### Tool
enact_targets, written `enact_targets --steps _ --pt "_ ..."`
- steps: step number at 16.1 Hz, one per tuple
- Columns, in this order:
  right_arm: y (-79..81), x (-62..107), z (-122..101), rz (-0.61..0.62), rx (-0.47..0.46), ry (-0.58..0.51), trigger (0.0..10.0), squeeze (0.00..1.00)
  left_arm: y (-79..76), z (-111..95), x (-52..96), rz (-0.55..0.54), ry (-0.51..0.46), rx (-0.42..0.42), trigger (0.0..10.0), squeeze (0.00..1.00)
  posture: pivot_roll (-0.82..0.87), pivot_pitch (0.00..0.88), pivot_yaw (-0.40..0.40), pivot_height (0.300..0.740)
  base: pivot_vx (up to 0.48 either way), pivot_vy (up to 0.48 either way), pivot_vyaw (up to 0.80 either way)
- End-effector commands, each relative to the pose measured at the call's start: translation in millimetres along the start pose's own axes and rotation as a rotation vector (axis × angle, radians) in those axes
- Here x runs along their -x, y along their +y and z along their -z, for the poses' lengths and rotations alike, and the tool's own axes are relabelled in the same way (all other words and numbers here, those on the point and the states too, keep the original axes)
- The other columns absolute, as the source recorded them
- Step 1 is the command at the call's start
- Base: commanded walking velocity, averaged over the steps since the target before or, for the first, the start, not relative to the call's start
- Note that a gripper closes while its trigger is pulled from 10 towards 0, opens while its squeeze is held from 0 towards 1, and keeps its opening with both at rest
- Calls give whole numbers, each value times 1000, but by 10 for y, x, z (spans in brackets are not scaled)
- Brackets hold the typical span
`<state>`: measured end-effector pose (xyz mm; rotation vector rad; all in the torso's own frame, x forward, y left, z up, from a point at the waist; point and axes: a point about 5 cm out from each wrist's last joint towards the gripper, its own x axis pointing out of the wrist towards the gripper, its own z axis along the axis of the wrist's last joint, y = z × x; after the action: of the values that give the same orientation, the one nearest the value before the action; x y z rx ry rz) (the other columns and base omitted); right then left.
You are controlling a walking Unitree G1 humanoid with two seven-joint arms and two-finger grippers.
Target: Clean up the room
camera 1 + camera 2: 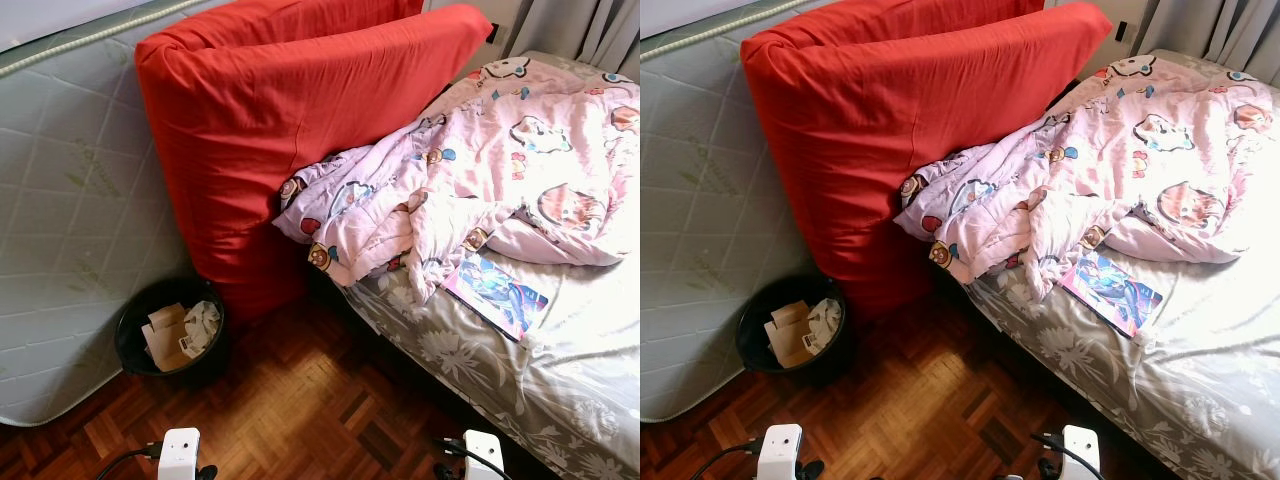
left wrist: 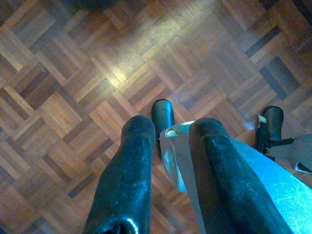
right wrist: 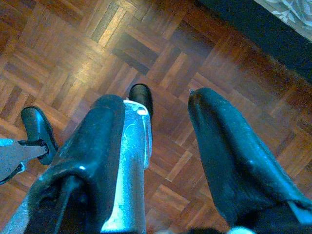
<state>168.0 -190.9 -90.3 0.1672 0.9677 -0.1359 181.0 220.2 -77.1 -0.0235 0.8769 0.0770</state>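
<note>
Down low, both arms hang idle over the parquet floor (image 2: 63,87). The left gripper (image 2: 168,146) has its two black fingers set a narrow gap apart with nothing between them; behind that gap a silver leg and a black foot of the robot show against the wood. The right gripper (image 3: 156,126) stands a little wider, its jaws parted and empty too, again with a silver leg and dark foot beyond them.

From the head camera, the two white wrist units sit at the bottom edge, one on each side, above the same wood floor. Ahead on the robot's left, a black waste bin (image 1: 135,350) stands on the floor, holding crumpled paper and what looks like a cardboard scrap, though the contents are too small to name surely. The bin is just beside a pale quilted mattress (image 1: 70,200) that leans upright on the left, and near the foot of a red mattress (image 1: 260,140) that also stands on edge, tilted back against the pale one.

To the right is the bed (image 1: 560,380), covered in a grey floral sheet. A pink cartoon-print blanket (image 1: 480,170) lies rumpled across it, one corner touching the red mattress. A thin book (image 1: 497,295) with a blue and pink cover lies flat on the sheet, partly tucked under the blanket's edge. Grey curtains (image 1: 590,30) hang at the top right.
</note>
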Motion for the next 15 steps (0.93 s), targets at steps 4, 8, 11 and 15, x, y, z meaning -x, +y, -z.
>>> enact_targets --steps 4,8,11,15 --pt "110 -49 -197 72 -276 -44 10000 0 19 711 232 -59 186 102 10000 0 12 1 -41 740 0 0 0" --pt "107 -40 -159 57 -208 -50 10000 0 22 753 250 -52 204 74 10000 0 -3 0 -25 740 0 0 0" --pt "99 -41 -166 60 -211 -50 10000 0 18 747 248 -56 198 88 10000 0 -1 0 -31 740 0 0 0" --pt "105 -45 -193 61 -219 -52 10000 0 24 700 236 -65 158 81 10000 0 6 0 -35 740 0 0 0"
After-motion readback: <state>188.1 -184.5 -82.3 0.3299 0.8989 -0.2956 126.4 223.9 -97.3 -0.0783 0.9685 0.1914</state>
